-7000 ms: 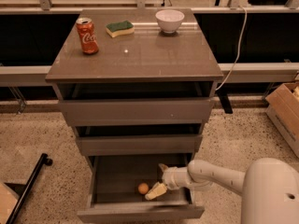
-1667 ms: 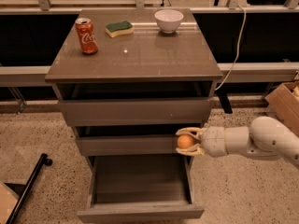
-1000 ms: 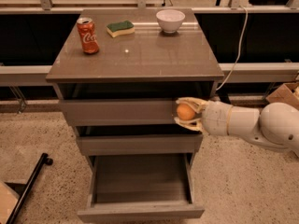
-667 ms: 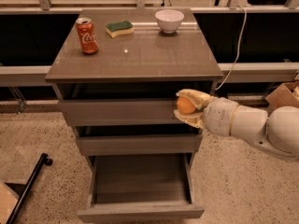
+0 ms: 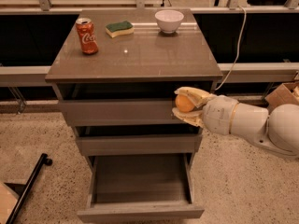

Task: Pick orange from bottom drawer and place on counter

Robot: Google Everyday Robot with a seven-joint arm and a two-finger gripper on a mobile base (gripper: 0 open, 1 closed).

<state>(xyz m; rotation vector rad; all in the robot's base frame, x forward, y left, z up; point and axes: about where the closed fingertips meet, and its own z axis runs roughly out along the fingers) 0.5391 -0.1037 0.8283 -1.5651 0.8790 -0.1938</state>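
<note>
My gripper [image 5: 183, 105] is shut on the orange [image 5: 184, 104], a small round fruit, and holds it in front of the top drawer's right end, just below the counter's [image 5: 135, 55] front edge. The white arm reaches in from the right. The bottom drawer [image 5: 140, 213] is pulled out and its grey inside shows nothing in it.
On the counter stand a red soda can [image 5: 87, 36] at back left, a green and yellow sponge [image 5: 119, 28] at the back middle and a white bowl [image 5: 169, 20] at back right. A cardboard box [image 5: 282, 94] sits right. A black bar [image 5: 28, 186] lies on the floor left.
My gripper took the orange out of the bottom drawer and has risen with it, from inside that drawer to just under the counter's edge.
</note>
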